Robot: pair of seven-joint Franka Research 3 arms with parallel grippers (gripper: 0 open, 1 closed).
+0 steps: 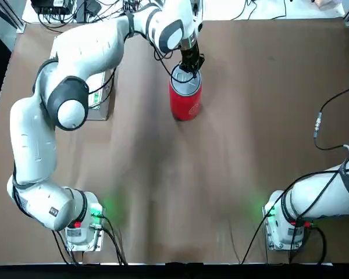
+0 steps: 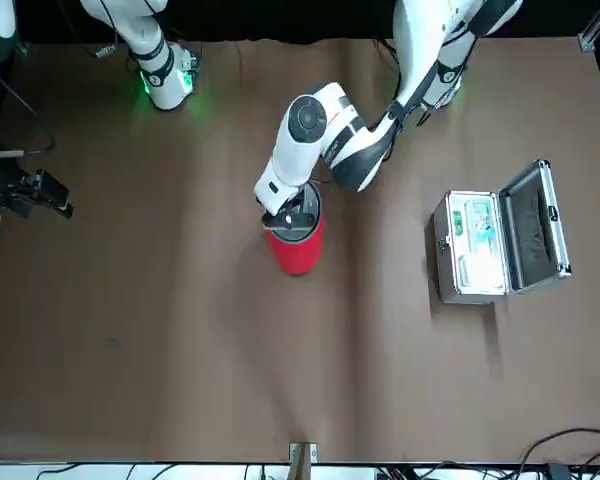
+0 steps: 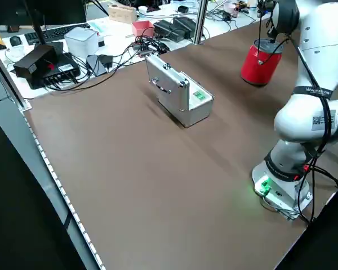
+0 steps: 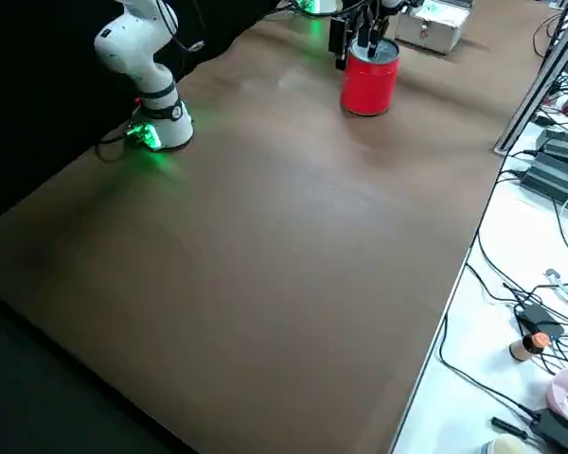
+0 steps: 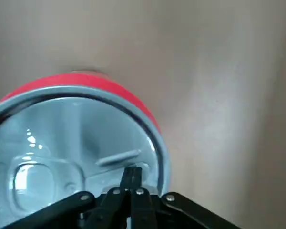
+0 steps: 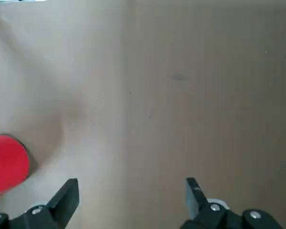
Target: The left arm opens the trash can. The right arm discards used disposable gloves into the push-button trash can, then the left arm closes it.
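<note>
One trash can [image 1: 185, 99], mid-table.

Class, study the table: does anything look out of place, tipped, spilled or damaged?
Nothing stands out. The trash can stands upright with its lid flat, the left gripper down on it. The silver case lies open off to the side. No gloves or spills show; the right gripper is empty.

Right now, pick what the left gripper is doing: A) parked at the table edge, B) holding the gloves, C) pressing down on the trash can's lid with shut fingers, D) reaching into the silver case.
C: the left gripper, fingers together, rests on the trash can lid.
</note>
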